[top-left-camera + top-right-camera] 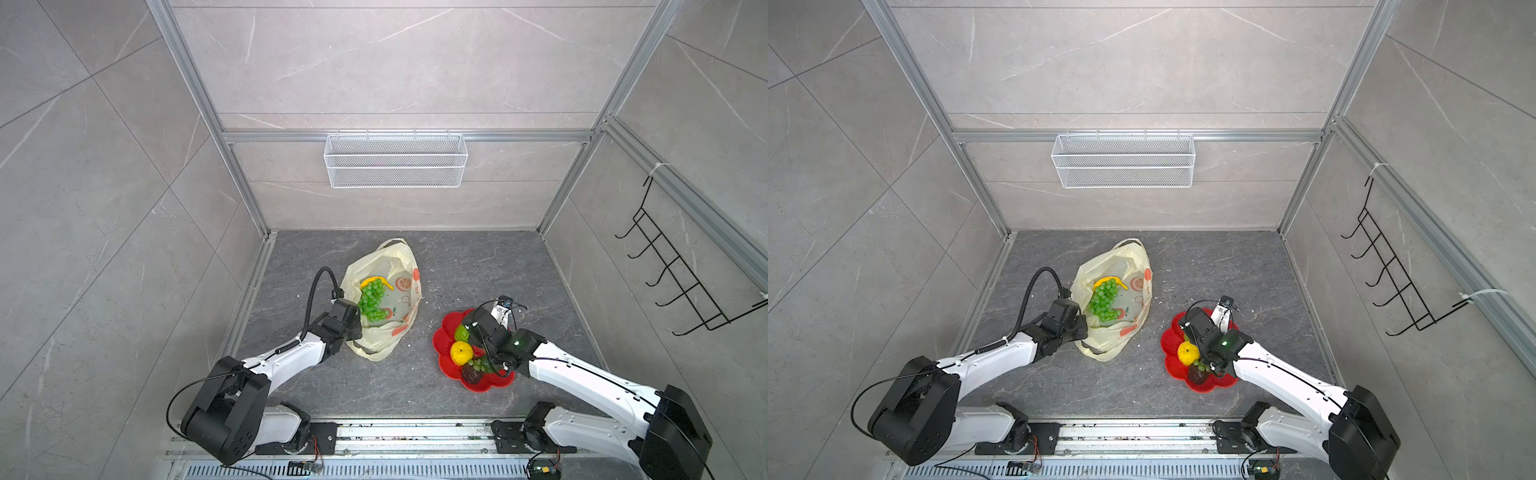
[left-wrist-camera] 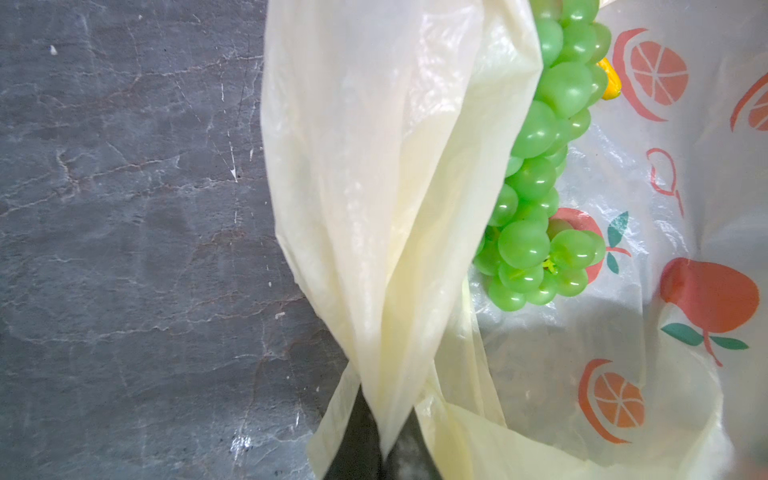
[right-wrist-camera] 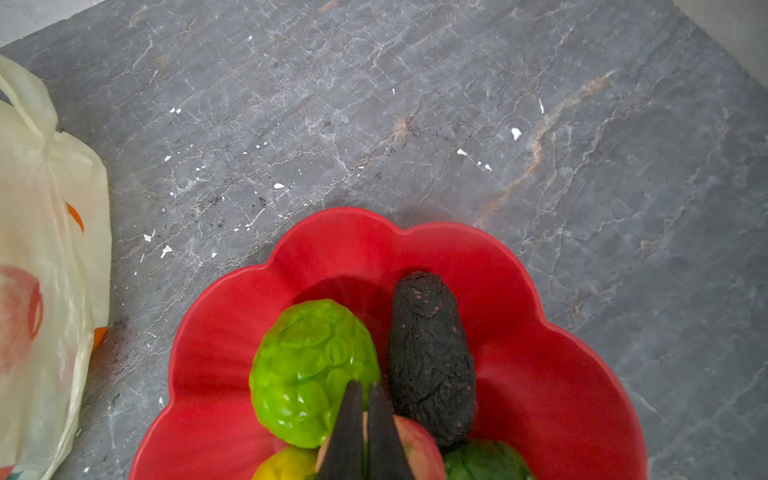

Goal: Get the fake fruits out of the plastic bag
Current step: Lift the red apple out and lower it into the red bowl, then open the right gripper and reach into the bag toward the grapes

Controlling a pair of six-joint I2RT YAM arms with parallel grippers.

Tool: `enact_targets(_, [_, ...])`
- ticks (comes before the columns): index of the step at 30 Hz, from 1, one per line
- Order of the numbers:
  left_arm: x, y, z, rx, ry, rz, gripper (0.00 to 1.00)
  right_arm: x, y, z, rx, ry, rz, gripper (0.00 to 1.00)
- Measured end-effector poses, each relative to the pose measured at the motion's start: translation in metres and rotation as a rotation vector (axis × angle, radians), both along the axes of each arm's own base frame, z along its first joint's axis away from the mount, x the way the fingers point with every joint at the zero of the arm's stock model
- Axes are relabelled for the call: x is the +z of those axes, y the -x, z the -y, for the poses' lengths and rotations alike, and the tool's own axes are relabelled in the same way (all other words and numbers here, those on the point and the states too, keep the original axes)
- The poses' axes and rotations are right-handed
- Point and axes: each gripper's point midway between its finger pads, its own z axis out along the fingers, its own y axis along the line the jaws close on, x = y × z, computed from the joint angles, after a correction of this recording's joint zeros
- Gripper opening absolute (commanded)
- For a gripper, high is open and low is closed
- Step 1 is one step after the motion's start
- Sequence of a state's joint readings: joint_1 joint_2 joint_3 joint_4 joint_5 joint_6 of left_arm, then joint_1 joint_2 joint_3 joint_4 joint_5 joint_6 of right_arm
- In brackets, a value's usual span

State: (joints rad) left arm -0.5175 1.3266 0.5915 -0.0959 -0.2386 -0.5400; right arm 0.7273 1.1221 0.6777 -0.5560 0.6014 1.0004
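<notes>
The bag (image 1: 395, 309) lies open on the table (image 1: 478, 266), left of centre in both top views, with the grapes (image 1: 371, 301) inside it, lying partly over the banana (image 1: 372, 281). The left gripper (image 2: 380, 430) is closed on a fold of the bag's near rim, the thin plastic pinched between its fingers. To the right, apart from the bag, the plate (image 3: 540, 332) holds a bumpy green fruit (image 3: 311, 370), a brown piece (image 3: 430, 357) just beside it and a citrus (image 1: 461, 352). The right gripper (image 3: 365, 392) hangs over them, fingers together, gripping nothing.
</notes>
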Motion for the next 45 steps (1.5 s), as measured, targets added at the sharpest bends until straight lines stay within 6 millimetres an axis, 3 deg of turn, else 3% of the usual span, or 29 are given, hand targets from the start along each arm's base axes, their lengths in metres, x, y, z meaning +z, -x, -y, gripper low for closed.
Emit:
enact_targets(6, [0.000,0.000,0.000,0.000,0.000,0.000,0.00,-0.008,0.004,-0.001,-0.008,-0.010,-0.005,0.01])
enact_targets(12, [0.000,0.000,0.000,0.000,0.000,0.000,0.00,-0.009,0.005,-0.004,-0.008,-0.022,0.003,0.15])
enact_targets(18, [0.000,0.000,0.000,0.000,0.000,0.000,0.00,-0.008,0.005,-0.004,-0.010,-0.020,0.008,0.23])
enact_targets(29, [0.000,0.000,0.000,0.000,0.000,0.000,0.00,-0.005,0.008,-0.001,-0.022,-0.002,0.002,0.30])
enact_targets(37, [0.001,0.000,0.000,0.000,0.001,0.002,0.00,0.022,0.000,-0.006,-0.010,-0.022,0.043,0.37])
enact_targets(45, [0.011,-0.004,0.001,0.005,0.016,0.041,0.00,0.062,-0.020,-0.031,0.055,-0.067,0.104,0.40])
